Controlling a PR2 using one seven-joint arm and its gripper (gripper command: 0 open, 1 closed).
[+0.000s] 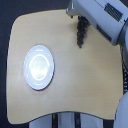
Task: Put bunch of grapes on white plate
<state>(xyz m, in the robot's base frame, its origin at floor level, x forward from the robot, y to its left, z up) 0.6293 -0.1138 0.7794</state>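
Note:
The white plate (39, 67) lies on the wooden table (75, 85) toward the exterior view's left, round, glossy and with nothing on it. The bunch of grapes (80, 34) is a dark, tapering cluster lying partly hidden beneath my arm near the table's far edge, well to the right of the plate. The gripper is not holding the bunch. The arm (102, 15) reaches in from the upper right corner.
The light wooden table has rounded corners and dark floor around it. The robot's grey body (123, 100) stands along the exterior view's right edge. White legs or base parts (60, 121) show below the table's near edge.

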